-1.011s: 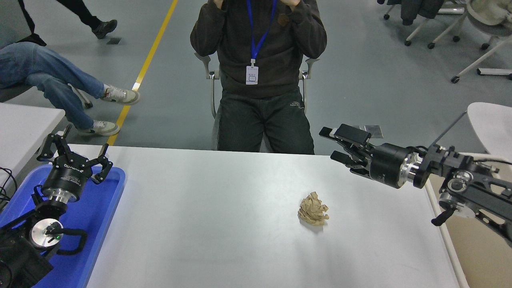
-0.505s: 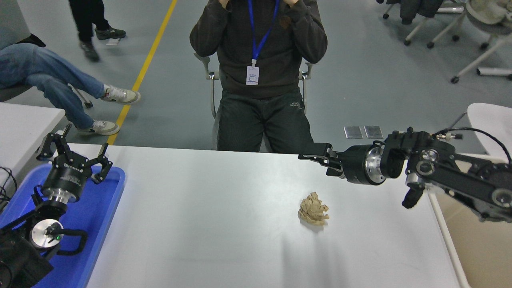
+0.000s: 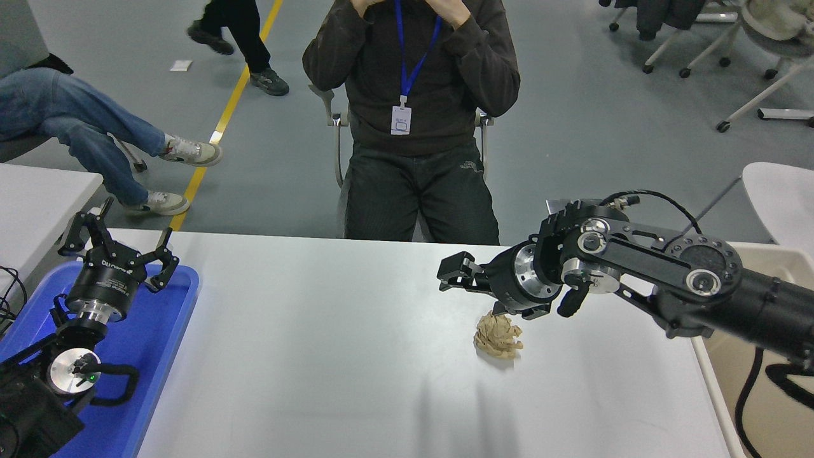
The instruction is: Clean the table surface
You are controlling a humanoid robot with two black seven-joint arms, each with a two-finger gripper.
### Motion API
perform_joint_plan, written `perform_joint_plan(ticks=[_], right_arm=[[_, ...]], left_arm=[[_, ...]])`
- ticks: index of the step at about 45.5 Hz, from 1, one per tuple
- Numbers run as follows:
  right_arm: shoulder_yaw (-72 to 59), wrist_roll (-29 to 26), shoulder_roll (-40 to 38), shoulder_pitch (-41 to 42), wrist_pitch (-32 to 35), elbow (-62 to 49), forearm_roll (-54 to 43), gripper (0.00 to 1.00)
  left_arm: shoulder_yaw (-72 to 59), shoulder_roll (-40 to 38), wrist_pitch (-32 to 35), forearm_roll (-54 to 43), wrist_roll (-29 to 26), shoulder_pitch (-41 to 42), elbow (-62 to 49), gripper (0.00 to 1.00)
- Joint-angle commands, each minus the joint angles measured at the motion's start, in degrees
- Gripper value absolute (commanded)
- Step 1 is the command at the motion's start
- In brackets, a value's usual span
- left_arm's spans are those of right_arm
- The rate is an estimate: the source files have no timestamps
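Hovering right pincer [image 3: 453, 273] above crumpled paper [image 3: 498, 336], table surface [image 3: 318, 350].

Crumpled tan paper wad [image 3: 498, 337] on the white surface [image 3: 318, 356]. Right tool [image 3: 456, 275] above it at 11 o'clock, state unclear. Left tool [image 3: 117, 251] open over blue tray [image 3: 159, 343].

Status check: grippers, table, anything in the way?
Left gripper open, parked over blue plastic tray. Right gripper above crumpled tan paper wad on white table surface. Nothing blocking.
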Motion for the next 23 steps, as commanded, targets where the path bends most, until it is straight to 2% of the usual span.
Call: perform_joint_plan(ticks=[1, 15, 23], right_arm=[[-0.30, -2.16, 7.63, -0.57, -0.33, -8.34, 1.70, 0.98], [-0.47, -2.16, 8.07, -2.59, 0.11, -13.70, 0.04, 0.99], [-0.47, -1.73, 8.07, -4.26, 0.37, -14.76, -9.98, 0.99]], left_arm=[[0.00, 0.00, -0.02, 0.00, 0.00, 0.00, 0.00, 1.00], [0.00, 0.00, -0.02, 0.08, 0.00, 0.00, 0.00, 1.00], [0.00, 0.00, -0.02, 0.08, 0.00, 0.00, 0.00, 1.00]])
